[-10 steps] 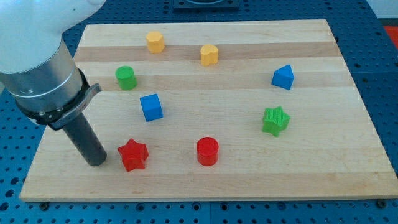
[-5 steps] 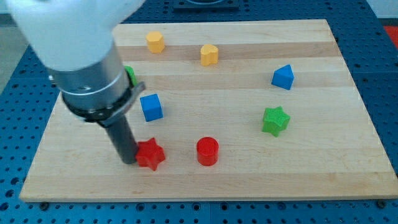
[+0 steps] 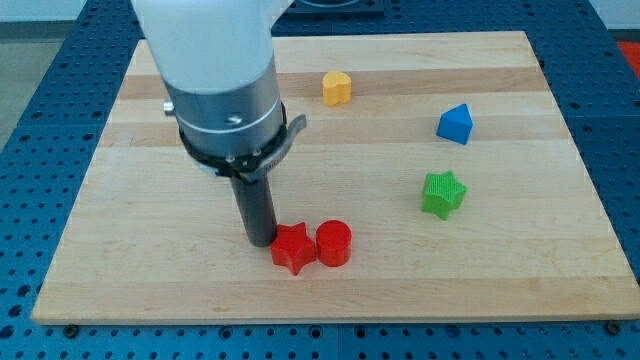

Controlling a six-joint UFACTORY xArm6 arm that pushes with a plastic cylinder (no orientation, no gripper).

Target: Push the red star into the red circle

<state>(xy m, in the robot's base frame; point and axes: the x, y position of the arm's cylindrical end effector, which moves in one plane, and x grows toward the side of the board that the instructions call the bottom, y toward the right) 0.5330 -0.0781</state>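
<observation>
The red star (image 3: pixel 293 249) lies near the view's bottom, left of centre, and touches the left side of the red circle (image 3: pixel 334 244), an upright red cylinder. My tip (image 3: pixel 262 240) stands against the star's upper left side. The rod rises from there into the grey and white arm, which fills the view's upper left.
A yellow block (image 3: pixel 337 87) sits near the view's top. A blue block (image 3: pixel 454 124) is at the upper right. A green star (image 3: pixel 443 193) lies right of centre. The arm hides the blocks seen earlier at the upper left. The wooden board (image 3: pixel 560 280) ends at blue perforated table.
My tip has swept to the view's right and pushed the red star with it, from well left of the red circle until it touches the circle. The arm now covers the upper left blocks.
</observation>
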